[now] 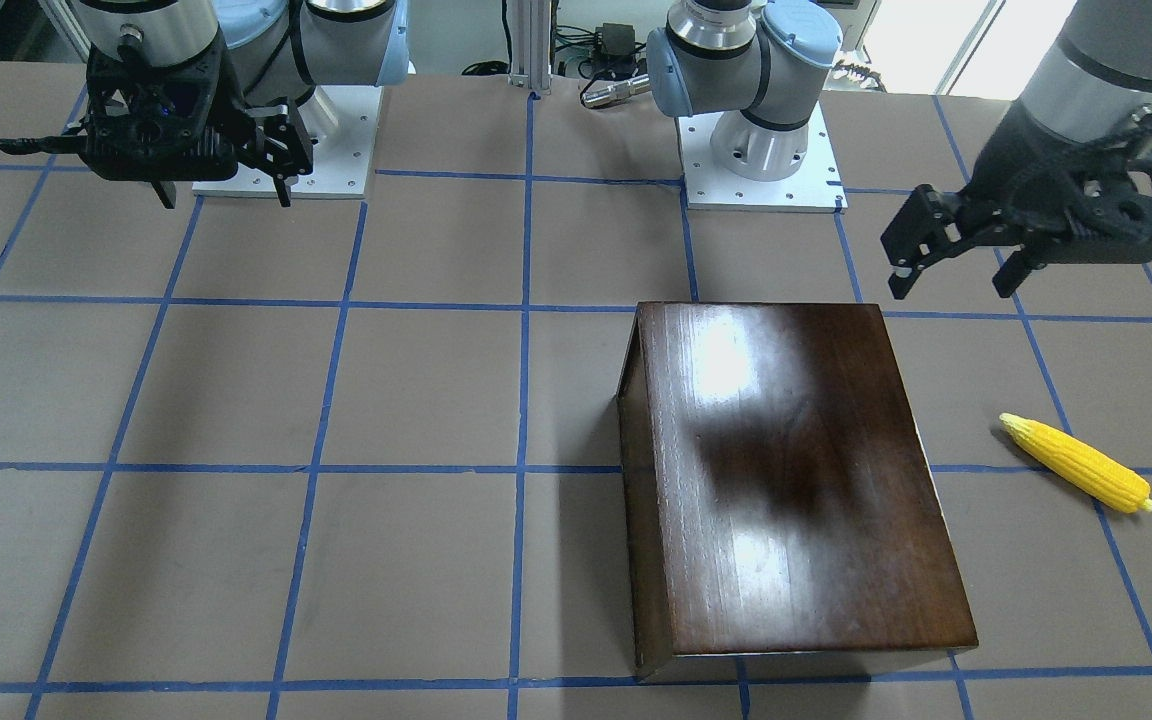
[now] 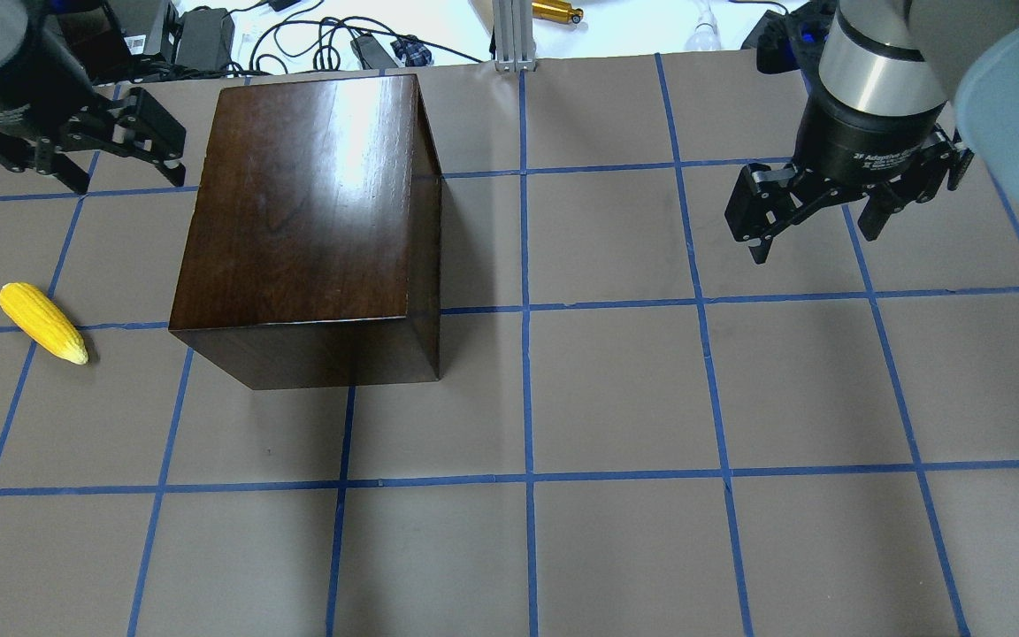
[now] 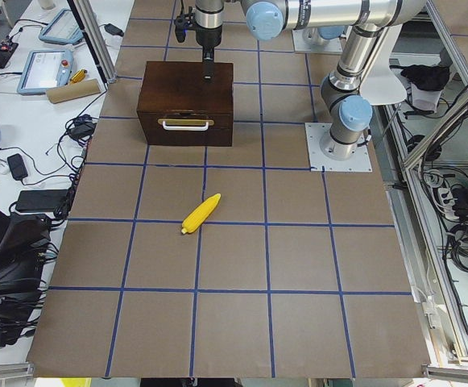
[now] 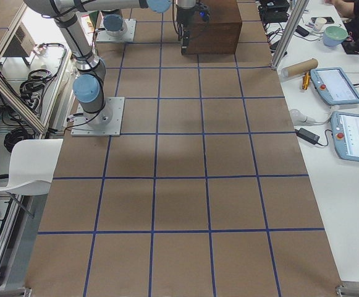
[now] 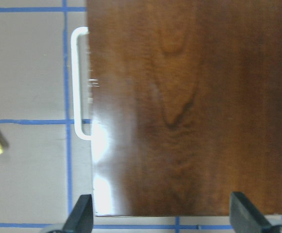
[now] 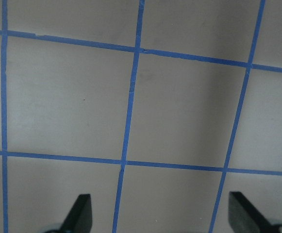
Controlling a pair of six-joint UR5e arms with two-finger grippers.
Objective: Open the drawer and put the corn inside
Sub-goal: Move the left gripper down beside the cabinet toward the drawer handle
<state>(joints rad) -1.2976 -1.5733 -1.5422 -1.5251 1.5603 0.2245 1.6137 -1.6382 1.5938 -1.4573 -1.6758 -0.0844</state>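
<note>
The glossy dark-brown box (image 2: 306,203) stands left of the table's middle. Its drawer (image 3: 185,129) is shut; the front panel with a pale handle (image 3: 185,123) faces the robot's left, and the handle also shows in the left wrist view (image 5: 77,82). The yellow corn (image 2: 41,321) lies on the table left of the box, apart from it (image 1: 1076,462). My left gripper (image 2: 129,172) is open and empty, held high by the box's near left corner. My right gripper (image 2: 815,239) is open and empty, high over bare table far to the right (image 1: 226,198).
The brown table (image 2: 616,398) is marked with a grid of blue tape. Both arm bases (image 1: 761,150) stand at the robot's edge. Cables and a metal post (image 2: 514,35) lie beyond the far edge.
</note>
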